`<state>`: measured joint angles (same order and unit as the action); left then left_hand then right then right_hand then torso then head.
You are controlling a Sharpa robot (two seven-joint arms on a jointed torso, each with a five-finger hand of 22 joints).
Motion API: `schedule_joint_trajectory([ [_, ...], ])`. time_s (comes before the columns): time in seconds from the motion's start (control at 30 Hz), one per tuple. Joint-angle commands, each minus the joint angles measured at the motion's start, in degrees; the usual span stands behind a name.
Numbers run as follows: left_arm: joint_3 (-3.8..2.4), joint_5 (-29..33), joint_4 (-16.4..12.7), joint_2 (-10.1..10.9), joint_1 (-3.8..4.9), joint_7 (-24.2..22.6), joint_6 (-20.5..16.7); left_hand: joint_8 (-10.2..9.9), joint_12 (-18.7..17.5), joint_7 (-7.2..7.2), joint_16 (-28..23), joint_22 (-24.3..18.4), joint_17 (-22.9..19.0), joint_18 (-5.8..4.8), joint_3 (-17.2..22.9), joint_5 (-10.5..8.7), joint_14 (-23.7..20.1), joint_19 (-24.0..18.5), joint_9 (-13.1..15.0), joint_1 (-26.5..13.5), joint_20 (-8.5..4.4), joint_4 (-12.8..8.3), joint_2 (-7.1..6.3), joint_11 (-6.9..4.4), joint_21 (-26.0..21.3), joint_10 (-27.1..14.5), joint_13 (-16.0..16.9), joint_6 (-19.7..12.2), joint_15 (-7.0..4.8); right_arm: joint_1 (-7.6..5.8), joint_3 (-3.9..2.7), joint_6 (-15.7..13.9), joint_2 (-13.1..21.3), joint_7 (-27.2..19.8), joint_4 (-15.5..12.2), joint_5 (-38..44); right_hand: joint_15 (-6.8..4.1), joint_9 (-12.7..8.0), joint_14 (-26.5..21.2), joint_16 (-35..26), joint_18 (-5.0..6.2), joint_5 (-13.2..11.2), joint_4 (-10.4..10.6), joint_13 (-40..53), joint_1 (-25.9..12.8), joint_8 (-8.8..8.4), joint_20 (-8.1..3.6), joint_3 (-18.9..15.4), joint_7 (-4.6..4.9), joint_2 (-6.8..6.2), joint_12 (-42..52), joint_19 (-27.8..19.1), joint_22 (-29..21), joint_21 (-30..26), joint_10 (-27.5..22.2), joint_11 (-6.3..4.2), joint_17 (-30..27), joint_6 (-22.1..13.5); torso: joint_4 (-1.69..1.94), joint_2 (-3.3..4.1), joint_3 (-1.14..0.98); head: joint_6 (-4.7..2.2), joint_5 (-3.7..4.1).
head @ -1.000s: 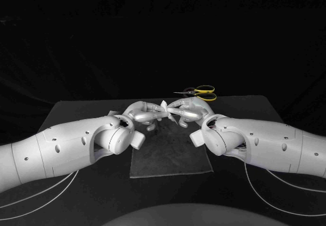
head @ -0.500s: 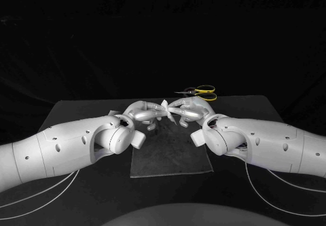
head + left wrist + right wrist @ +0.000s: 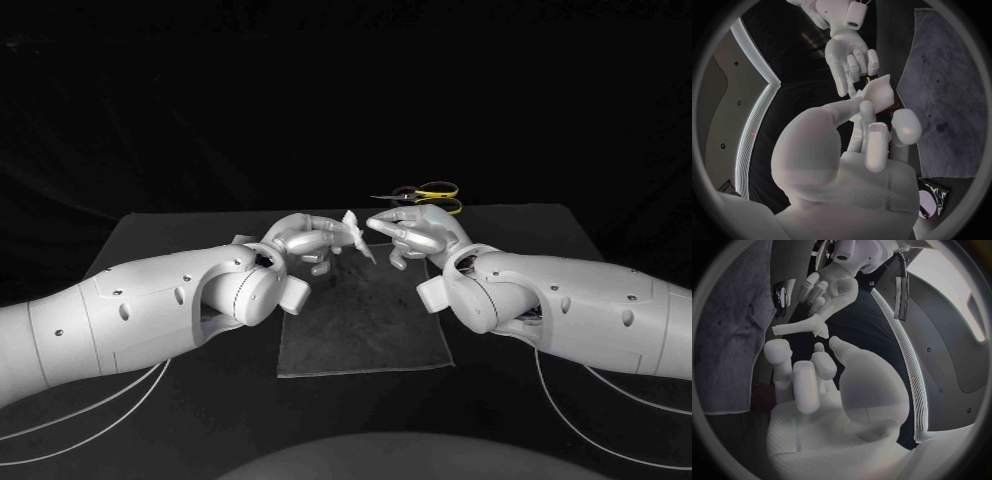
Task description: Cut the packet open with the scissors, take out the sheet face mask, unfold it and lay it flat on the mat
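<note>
Head view: my left hand pinches the folded white sheet mask aloft over the mat's far end, roughly upright, with my right hand just beside it, spread and empty. Left wrist view: it looks thin, limp and likely slippery, so a gentle corner pinch suits it. Right wrist view: its free end points toward the mat.

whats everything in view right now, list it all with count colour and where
sheet face mask: one, white, folded, pinched in the left hand's fingers above the mat's far end
scissors: one pair, yellow handles, on the table's far side beyond the right hand
mat: one, dark grey, flat on the table between the arms
table: one, black, under everything
left hand: one, silver, holds the mask
right hand: one, silver, fingers apart, close beside the mask, holding nothing
</note>
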<state>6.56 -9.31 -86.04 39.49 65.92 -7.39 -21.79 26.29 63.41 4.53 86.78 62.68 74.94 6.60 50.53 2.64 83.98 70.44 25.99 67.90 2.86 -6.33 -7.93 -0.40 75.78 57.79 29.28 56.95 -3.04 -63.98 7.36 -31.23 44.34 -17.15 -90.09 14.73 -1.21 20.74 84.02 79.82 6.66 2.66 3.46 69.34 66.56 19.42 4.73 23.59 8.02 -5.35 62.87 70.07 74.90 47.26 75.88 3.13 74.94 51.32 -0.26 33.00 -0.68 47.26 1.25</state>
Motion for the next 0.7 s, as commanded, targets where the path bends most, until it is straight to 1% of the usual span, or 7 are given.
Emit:
schedule_joint_trajectory([
  [0.03,-0.05,0.63,-0.05,0.00,0.05,-0.66,-0.70,1.61,0.38,-0.06,0.20,0.11,2.88,-0.44,0.52,0.23,1.38,0.45,4.08,-0.65,-0.03,-0.07,0.15,0.08,0.36,0.59,0.29,0.49,-0.40,-0.07,-0.07,0.04,1.03,-1.70,-0.69,1.16,0.47,-0.05,1.36,-0.22,1.14,0.16,0.07,0.04,-0.22,-0.29,0.29,-0.43,-0.08,0.02,-0.23,-0.37,0.13,-0.21,-0.51,0.05,1.55,0.17,-0.06,-0.04,0.02,-0.11,-0.14],
  [0.2,-0.05,0.68,-0.11,0.08,0.05,-0.59,-0.96,1.70,0.53,-0.11,0.24,0.17,3.00,-0.44,0.80,0.23,1.44,0.47,4.19,-0.88,-0.07,-0.25,0.09,0.03,0.42,0.78,0.48,0.58,-0.45,-0.09,-0.07,-0.58,2.96,0.17,-1.84,4.38,0.22,-0.01,1.50,0.13,1.20,0.16,0.10,0.36,0.31,0.10,0.38,-0.66,-0.55,0.31,0.37,0.08,0.44,0.62,-0.33,-0.32,1.94,1.54,-0.05,-0.01,0.02,-0.20,-0.27],
  [0.3,-0.05,0.70,-0.15,0.15,0.05,-0.54,-1.08,1.72,0.60,-0.11,0.26,0.18,3.08,-0.44,0.85,0.22,1.47,0.47,4.22,-0.92,-0.08,-0.27,0.09,0.02,0.43,0.87,0.62,0.59,-0.46,-0.03,-0.06,-0.52,4.01,2.68,-2.99,7.93,-0.05,-0.03,1.73,0.49,1.14,0.16,-0.19,0.81,1.06,0.28,0.30,-0.55,-0.89,0.57,1.13,0.71,0.82,1.63,0.13,-0.63,2.33,2.31,-0.09,0.00,-0.01,-0.21,-0.31],
  [0.37,-0.04,0.71,-0.18,0.18,0.05,-0.51,-1.12,1.75,0.64,-0.13,0.29,0.25,3.18,-0.46,0.92,0.22,1.52,0.51,4.26,-1.00,-0.09,-0.33,0.05,0.01,0.47,0.92,0.65,0.62,-0.47,0.05,-0.05,-0.62,4.64,5.65,-4.21,11.45,-0.14,-0.05,1.82,0.60,1.10,0.14,-0.20,0.93,1.12,0.30,0.25,-0.63,-0.97,0.52,1.35,0.96,0.95,2.00,0.30,-0.71,2.46,2.52,-0.10,0.01,-0.03,-0.27,-0.21],
  [0.53,-0.04,0.72,-0.23,0.12,0.05,-0.40,-1.07,1.78,0.68,-0.14,0.29,0.27,3.20,-0.46,0.99,0.22,1.53,0.52,4.29,-1.07,-0.10,-0.37,0.04,0.00,0.48,0.97,0.69,0.64,-0.48,0.23,-0.01,-1.15,4.67,9.89,-5.86,15.32,-0.43,-0.17,2.25,1.13,0.89,0.13,-0.10,1.50,1.13,0.27,0.03,-1.02,-1.25,0.31,2.35,1.97,1.46,3.48,1.13,-1.00,3.07,3.13,-0.05,0.00,-0.02,-0.32,-0.06],
  [0.7,-0.04,0.72,-0.22,0.05,0.05,-0.29,-1.01,1.80,0.72,-0.14,0.28,0.28,3.14,-0.46,1.02,0.21,1.51,0.52,4.31,-1.11,-0.11,-0.38,0.03,0.00,0.49,1.01,0.73,0.65,-0.49,0.29,0.02,-1.74,3.72,12.38,-6.24,17.17,-0.58,-0.32,2.55,1.49,0.74,0.12,0.08,1.97,0.99,0.12,-0.14,-1.39,-1.36,0.11,3.12,2.60,1.75,4.35,1.77,-1.13,3.49,3.43,0.07,-0.01,0.03,-0.35,0.16],
])
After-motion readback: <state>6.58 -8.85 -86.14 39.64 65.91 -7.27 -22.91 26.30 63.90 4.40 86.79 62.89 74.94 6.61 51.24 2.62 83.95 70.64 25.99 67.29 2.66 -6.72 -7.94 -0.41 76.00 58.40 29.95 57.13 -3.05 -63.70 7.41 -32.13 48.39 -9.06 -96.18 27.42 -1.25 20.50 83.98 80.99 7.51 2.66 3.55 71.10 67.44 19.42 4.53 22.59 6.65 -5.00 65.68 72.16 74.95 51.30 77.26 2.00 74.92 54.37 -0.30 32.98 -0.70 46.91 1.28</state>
